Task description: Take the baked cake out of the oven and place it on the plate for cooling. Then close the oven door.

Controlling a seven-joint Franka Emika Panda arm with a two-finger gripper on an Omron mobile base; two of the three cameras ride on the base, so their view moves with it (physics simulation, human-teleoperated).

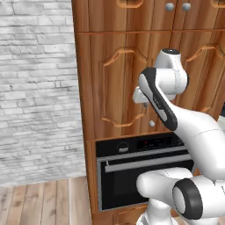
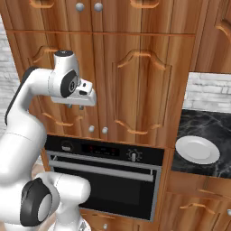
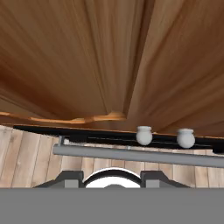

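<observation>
The black oven [image 2: 101, 149] sits in the wood cabinetry, and its oven door [image 2: 106, 189] stands closed, the silver bar handle [image 2: 103, 169] running across its top. The baked cake is hidden. On the dark counter to the oven's right lies the white plate [image 2: 197, 149]. My gripper [image 2: 76, 107] hangs in front of the wooden cabinet doors, above the oven's control panel [image 1: 145, 143], pointing down. It is open with nothing in it. In the hand view the handle [image 3: 131, 154] runs below two cabinet knobs [image 3: 144, 135].
Brown cabinet doors [image 2: 140, 90] with small grey knobs [image 2: 91, 129] rise just behind the hand. A black marble counter [image 2: 212, 124] lies to the right, below a brick backsplash. A grey brick wall [image 1: 37, 88] and wooden floor [image 1: 44, 197] lie to the left.
</observation>
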